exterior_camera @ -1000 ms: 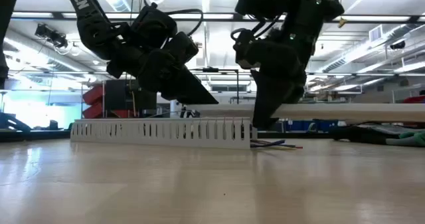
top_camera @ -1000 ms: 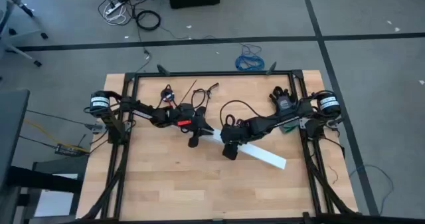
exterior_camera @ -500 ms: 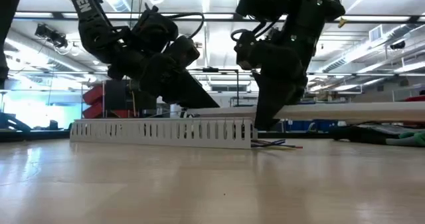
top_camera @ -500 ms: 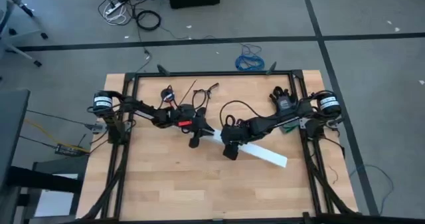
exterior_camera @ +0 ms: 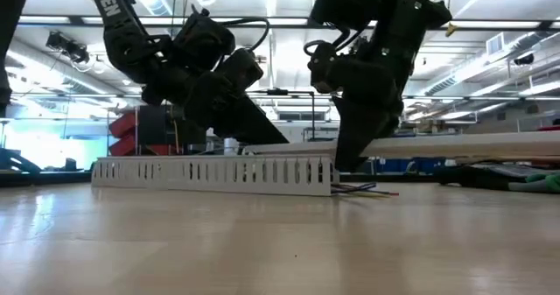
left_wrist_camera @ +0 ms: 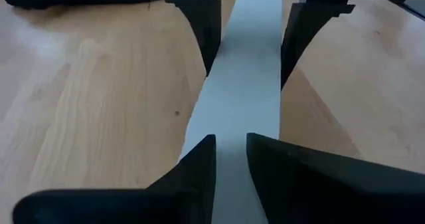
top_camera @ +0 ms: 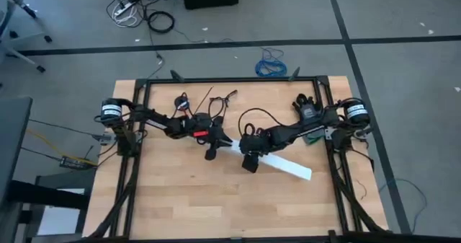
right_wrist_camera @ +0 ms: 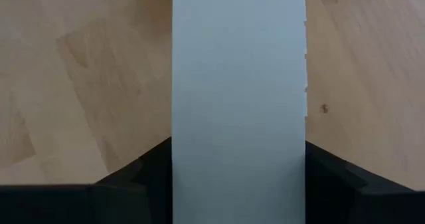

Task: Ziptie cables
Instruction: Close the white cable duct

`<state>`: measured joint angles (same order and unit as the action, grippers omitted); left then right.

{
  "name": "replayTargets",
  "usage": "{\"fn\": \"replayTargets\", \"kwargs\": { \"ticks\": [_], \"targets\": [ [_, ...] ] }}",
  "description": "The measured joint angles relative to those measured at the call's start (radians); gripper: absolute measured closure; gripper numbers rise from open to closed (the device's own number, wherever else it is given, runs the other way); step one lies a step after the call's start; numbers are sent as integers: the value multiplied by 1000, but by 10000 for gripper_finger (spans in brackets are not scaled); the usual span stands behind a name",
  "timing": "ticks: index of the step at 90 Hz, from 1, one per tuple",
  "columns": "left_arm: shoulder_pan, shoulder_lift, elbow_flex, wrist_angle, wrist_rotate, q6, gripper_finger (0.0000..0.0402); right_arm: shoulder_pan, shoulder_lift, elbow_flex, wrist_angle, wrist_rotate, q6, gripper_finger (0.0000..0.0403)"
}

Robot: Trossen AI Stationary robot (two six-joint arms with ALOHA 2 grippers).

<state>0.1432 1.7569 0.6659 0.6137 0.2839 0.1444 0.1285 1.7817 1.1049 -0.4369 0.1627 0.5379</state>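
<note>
My left claw [top_camera: 210,151], grip impossible to tell, has crept slightly nearer along the white cover [top_camera: 288,168] clamped in my right claw [top_camera: 248,160], and the cables [exterior_camera: 363,189] beside the slotted strip [exterior_camera: 210,172] lie untied

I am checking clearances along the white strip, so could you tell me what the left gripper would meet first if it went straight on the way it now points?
Probably the right gripper: in the left wrist view, the left gripper points along the white strip, and the right gripper straddles it ahead. Depth is unclear.
</note>
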Motion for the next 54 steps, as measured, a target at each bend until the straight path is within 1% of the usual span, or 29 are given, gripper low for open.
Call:
{"fn": "replayTargets", "kwargs": {
  "ticks": [24,54],
  "targets": [
    [-1,16,1,9,0,-9,323,-2,0,0,-2,0,-12,174],
    [-1,29,2,24,6,-19,323,-12,0,-1,-4,-3,-66,174]
  ]
}}
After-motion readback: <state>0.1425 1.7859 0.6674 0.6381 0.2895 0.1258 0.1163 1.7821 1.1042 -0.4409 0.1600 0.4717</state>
